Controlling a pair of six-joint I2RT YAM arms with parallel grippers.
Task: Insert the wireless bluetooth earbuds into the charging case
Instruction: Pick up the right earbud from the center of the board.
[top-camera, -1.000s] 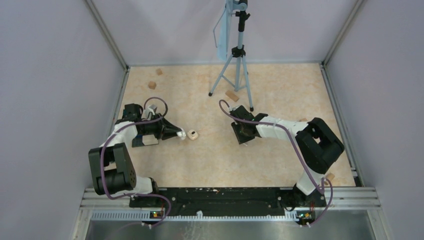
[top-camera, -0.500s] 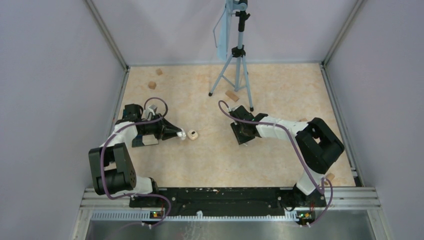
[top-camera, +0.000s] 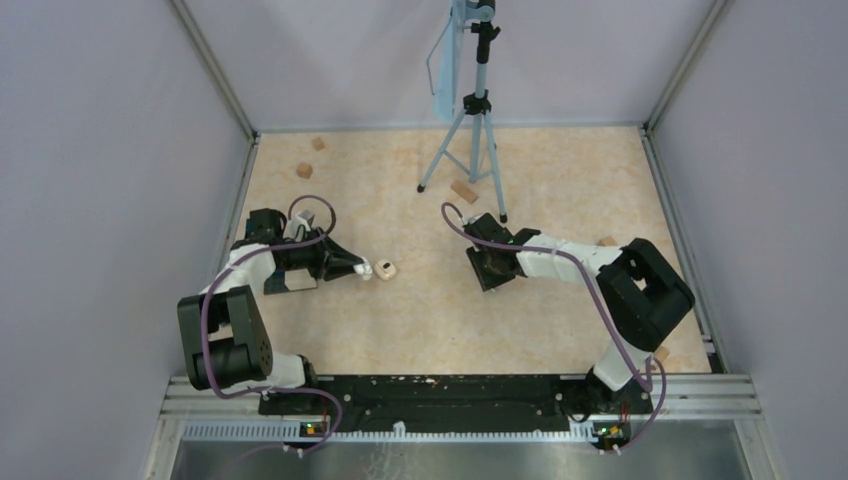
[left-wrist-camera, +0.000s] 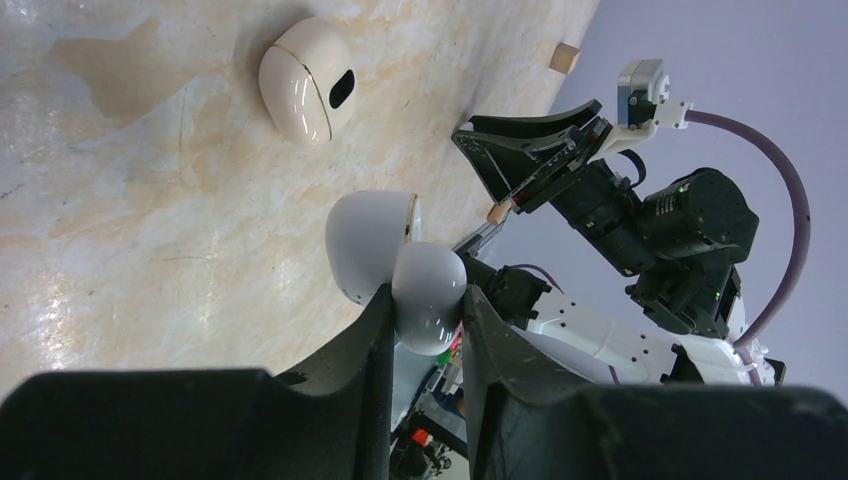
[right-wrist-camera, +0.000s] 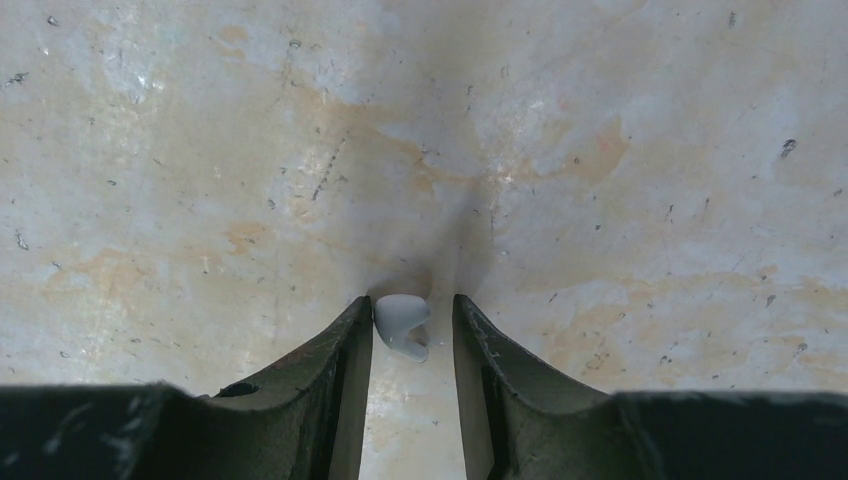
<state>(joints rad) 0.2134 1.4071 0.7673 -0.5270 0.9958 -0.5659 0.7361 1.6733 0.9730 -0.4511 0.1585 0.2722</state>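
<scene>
Pinching one rounded half of the open white charging case (left-wrist-camera: 368, 243) between its fingers, the left gripper (left-wrist-camera: 427, 300) is nearly closed and holds the case well above the table (top-camera: 420, 320). The other half of the case swings out on its hinge beyond the fingertips, and a thin gold rim shows along its edge. A second case (left-wrist-camera: 305, 80), cream-coloured with a gold seam and a dark oval opening, lies on the table just beyond the held one. In the overhead view the two cases sit side by side at the left-centre of the table.

The right gripper (right-wrist-camera: 411, 303) points down at the table right of centre, well apart from the cases. Its jaws stand narrowly apart and straddle a single tiny white earbud (right-wrist-camera: 402, 324). The earbud sits close against the finger on the left of the wrist view, with a clear sliver of gap before the other finger, so it is bracketed but not clamped. It rests on the table.

A camera tripod (top-camera: 470, 130) stands at the far side, with a tan wooden block (top-camera: 463, 190) near its feet and two more blocks (top-camera: 304, 170) in the far left corner.
</scene>
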